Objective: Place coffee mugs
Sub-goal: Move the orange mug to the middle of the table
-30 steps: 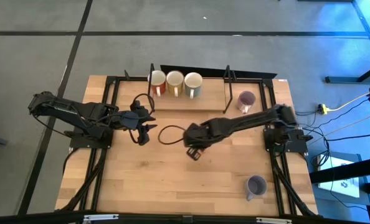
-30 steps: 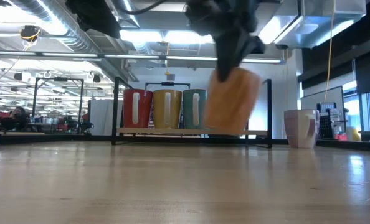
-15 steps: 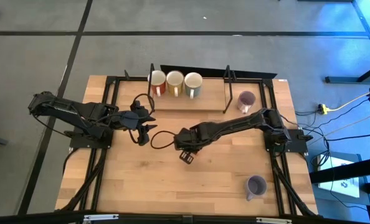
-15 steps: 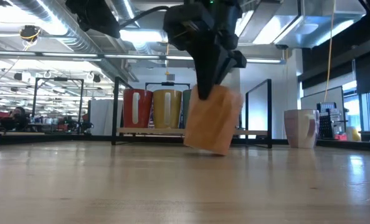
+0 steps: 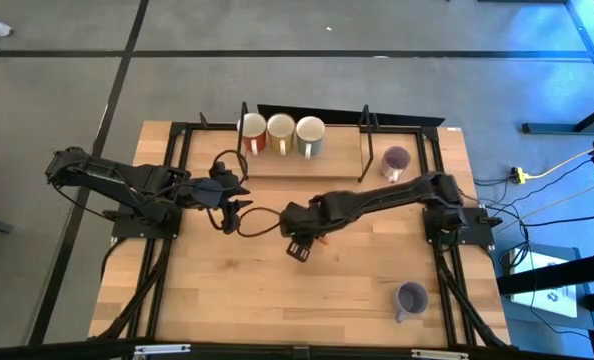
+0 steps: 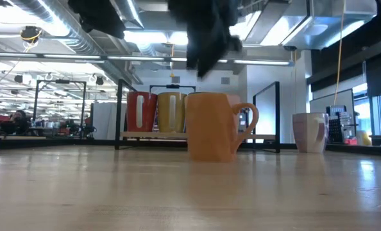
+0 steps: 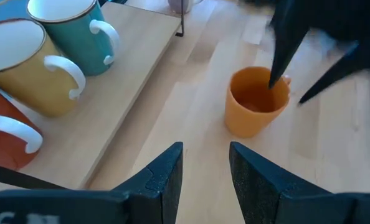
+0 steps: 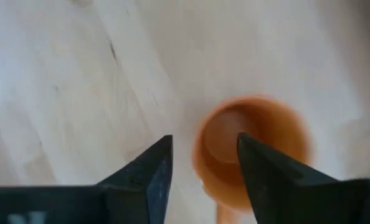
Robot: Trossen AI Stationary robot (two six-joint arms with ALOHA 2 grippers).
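Orange mug (image 6: 213,126) is standing upright mid-desk (image 5: 237,300). Right claw (image 8: 200,165), spread, is hanging just above its rim; left claw (image 7: 205,171) is waiting, spread, nearby. Risk: a finger catching the rim and tipping it.

Bright overhead light — right-wrist view blurred.

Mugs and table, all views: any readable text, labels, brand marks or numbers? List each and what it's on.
None readable.
Orange mug: plain, no print showing.
Red mug, yellow mug and teal mug on the rack: plain sides with white handles, no lettering.
Pale mug at the table's right: no marking visible.
Left hand and right hand: faint pale marks at the picture edge, too cut off to read.
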